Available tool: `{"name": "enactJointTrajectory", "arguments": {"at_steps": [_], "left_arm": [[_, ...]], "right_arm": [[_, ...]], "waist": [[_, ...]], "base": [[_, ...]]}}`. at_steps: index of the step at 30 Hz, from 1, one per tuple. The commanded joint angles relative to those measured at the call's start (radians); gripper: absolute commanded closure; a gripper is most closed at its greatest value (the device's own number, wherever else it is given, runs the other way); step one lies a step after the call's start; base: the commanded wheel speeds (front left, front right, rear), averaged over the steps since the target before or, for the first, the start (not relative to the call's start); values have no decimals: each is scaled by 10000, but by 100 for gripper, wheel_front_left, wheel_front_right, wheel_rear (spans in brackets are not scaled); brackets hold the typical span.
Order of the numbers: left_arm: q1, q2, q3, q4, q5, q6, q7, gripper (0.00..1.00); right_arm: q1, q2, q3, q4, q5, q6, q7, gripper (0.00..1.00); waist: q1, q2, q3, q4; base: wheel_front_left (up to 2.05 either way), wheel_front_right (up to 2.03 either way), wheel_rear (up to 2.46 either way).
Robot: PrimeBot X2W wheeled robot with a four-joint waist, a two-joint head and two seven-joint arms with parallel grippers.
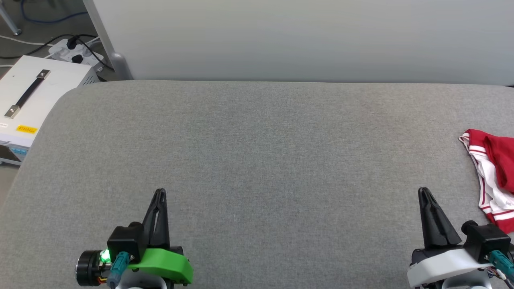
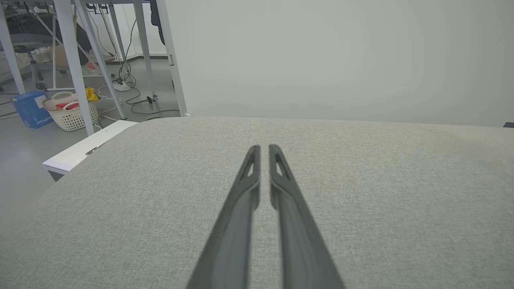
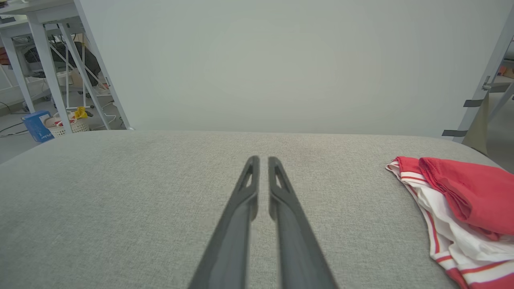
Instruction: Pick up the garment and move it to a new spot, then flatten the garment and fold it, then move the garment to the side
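1. Head view: left hand and right hand sit over the bench near edge, fingers drawn together, both empty. Garment lies folded at the bench's right edge, apart from the right hand.
2. Left wrist view: left hand fingers nearly touching, thin slit, nothing held.
3. Right wrist view: right hand likewise closed up, empty; garment folded at the bench's right end.

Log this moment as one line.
garment: folded, right end of table, moved aside | left gripper: jaws shut, empty | right gripper: jaws shut, empty | stage: done
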Motion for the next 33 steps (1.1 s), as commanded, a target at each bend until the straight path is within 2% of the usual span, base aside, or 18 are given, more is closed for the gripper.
{"name": "enactJointTrajectory", "arguments": {"at_steps": [1, 33], "left_arm": [[-2, -1, 14, -22, 19, 3, 46, 100], [-31, -17, 155, -337, 285, 42, 731, 100]], "right_arm": [[-11, 5, 4, -13, -27, 0, 33, 100], [-174, 80, 58, -167, -415, -2, 724, 100]], "waist": [[1, 0, -5, -4], [1, 0, -100, -92]], "base": [[0, 0, 0], [0, 0, 0]]}}
